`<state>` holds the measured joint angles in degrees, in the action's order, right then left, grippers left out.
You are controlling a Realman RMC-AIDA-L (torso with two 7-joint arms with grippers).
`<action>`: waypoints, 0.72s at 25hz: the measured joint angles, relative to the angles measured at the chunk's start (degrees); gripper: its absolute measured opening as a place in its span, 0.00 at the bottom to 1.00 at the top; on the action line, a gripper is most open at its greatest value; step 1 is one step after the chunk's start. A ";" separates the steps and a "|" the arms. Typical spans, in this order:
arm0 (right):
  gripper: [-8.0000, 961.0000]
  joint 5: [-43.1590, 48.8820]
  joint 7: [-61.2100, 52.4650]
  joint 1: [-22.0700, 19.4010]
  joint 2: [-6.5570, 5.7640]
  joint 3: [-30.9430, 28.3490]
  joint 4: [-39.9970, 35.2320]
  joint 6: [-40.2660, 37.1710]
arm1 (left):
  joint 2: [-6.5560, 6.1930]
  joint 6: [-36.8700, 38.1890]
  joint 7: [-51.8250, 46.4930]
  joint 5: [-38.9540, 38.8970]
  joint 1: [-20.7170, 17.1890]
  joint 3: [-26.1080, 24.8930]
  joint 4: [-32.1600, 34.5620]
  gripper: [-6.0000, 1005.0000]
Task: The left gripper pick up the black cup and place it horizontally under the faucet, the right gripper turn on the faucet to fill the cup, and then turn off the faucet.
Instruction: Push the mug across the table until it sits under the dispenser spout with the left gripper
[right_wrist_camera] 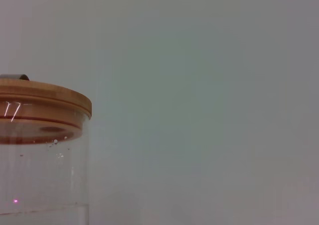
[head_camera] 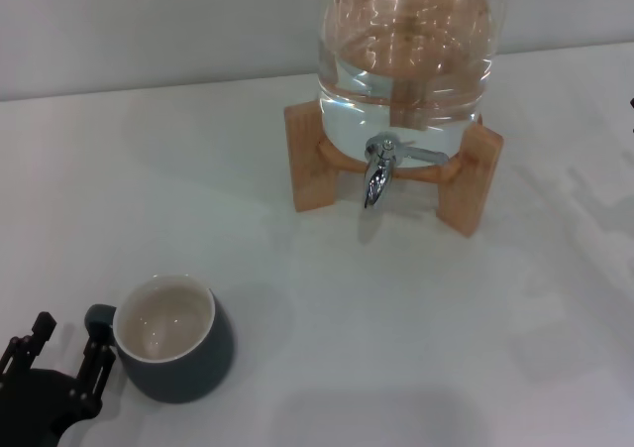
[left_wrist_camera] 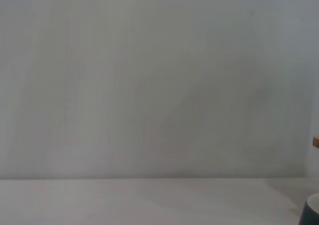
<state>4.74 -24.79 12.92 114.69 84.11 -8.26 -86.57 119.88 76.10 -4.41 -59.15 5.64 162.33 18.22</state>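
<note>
Black cup (head_camera: 176,342): squat, rounded, dark charcoal outside and cream-white inside; it stands upright on the white table (head_camera: 416,338), mouth up, its small loop handle turned toward the left gripper. Only a sliver of it shows at a corner of the left wrist view.
Cup's place: near front-left of the table, well apart from the faucet.
Left gripper (head_camera: 67,353): black, slim jointed fingers spread open; one finger (head_camera: 96,360) sits just beside the cup's handle, and whether it touches cannot be told. It grips nothing.
Faucet (head_camera: 378,169): shiny chrome, spout pointing down, thin lever reaching to one side.
Water jar (head_camera: 406,60): large, clear, partly full, with a wooden lid (right_wrist_camera: 45,99) seen in the right wrist view.
Wooden stand (head_camera: 315,160): holds the jar; its two uprights flank the faucet.
Between cup and faucet: bare white tabletop.
Right gripper: not visible in any view.
</note>
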 joint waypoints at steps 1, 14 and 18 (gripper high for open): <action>0.91 0.00 0.00 0.00 0.00 0.00 0.01 0.00 | 0.00 0.00 0.00 0.00 0.10 0.00 -0.02 0.60; 0.91 0.00 0.00 0.00 0.00 0.00 -0.03 0.00 | -0.09 0.00 -0.73 -0.09 0.69 -0.09 -0.73 0.60; 0.91 0.00 -0.02 0.00 0.00 0.00 -0.21 0.00 | -0.05 0.00 -0.84 -0.10 0.37 -0.09 -0.73 0.60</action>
<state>4.74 -24.80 12.92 114.70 84.11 -8.47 -86.57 119.83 76.10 -5.25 -59.25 6.01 162.24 17.48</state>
